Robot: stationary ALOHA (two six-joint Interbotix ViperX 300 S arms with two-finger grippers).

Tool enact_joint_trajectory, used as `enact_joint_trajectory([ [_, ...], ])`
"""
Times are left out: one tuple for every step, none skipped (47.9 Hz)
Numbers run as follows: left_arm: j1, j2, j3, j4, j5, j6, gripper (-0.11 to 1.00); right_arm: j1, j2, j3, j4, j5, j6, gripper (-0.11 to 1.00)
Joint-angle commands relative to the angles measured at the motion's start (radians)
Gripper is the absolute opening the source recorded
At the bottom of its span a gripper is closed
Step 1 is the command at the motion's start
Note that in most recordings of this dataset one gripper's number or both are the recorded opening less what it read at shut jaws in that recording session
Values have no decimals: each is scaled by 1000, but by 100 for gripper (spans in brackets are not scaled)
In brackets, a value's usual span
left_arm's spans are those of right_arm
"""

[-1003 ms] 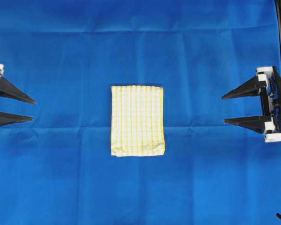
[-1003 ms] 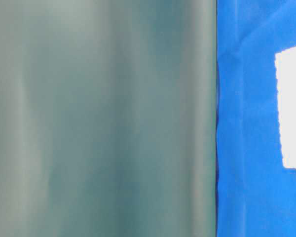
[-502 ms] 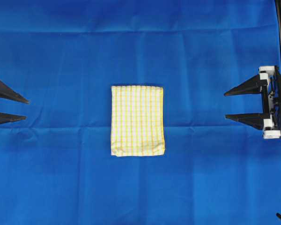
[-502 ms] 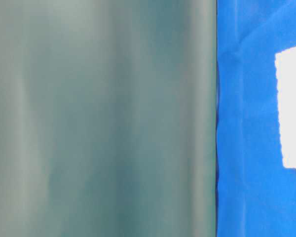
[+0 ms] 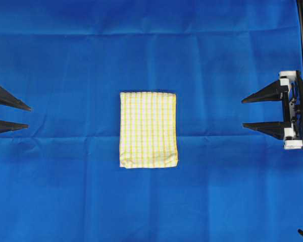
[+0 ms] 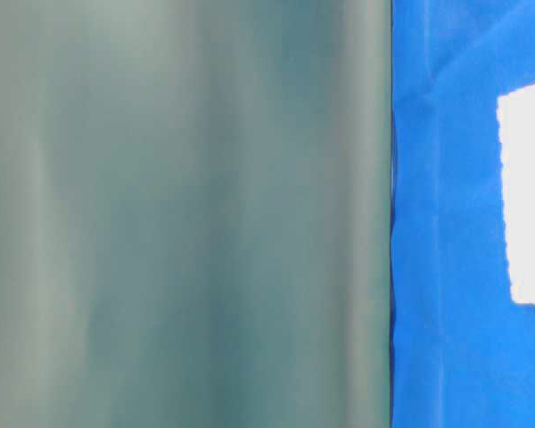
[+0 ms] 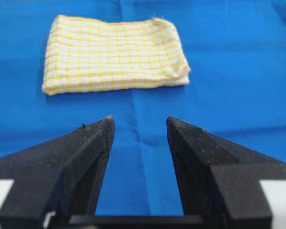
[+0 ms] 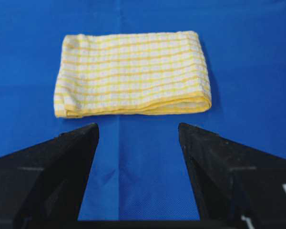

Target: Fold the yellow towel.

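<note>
The towel (image 5: 148, 130) lies in the middle of the blue cloth (image 5: 151, 50), already folded into a compact upright rectangle as the overhead view shows it. Both wrist views show several stacked layers at its edges: a rounded fold runs along the near side in the right wrist view, and a slightly puffed corner sits at the right end in the left wrist view. Its sides look fairly square, with the layers lining up closely.

The left gripper (image 5: 26, 116) sits at the left edge of the overhead view, jaws apart and holding nothing, well clear of the towel. The right gripper (image 5: 244, 113) sits at the right edge, jaws spread wider, also holding nothing and well apart from the towel. Each wrist camera looks between its 2 fingers toward the towel across bare cloth.

The table-level view is mostly filled by a blurred grey-green surface; only a strip of blue cloth and a washed-out pale patch show, so it adds little.

My judgement: the folding looks finished, or nearly so, and this is the stand-off stage with both arms clear. If 1 more fold is wanted, a gripper would need to reach in low, pinch all layers at a short edge together and carry them across without dragging the stack. Otherwise the arms need only keep away.
</note>
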Motion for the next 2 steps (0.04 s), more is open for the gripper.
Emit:
enact_joint_trajectory([
  [5, 5, -11, 2, -8, 2, 41, -2, 8, -12, 2, -5, -2, 69],
  [5, 5, -11, 2, -8, 2, 41, -2, 8, -12, 0, -5, -2, 69],
])
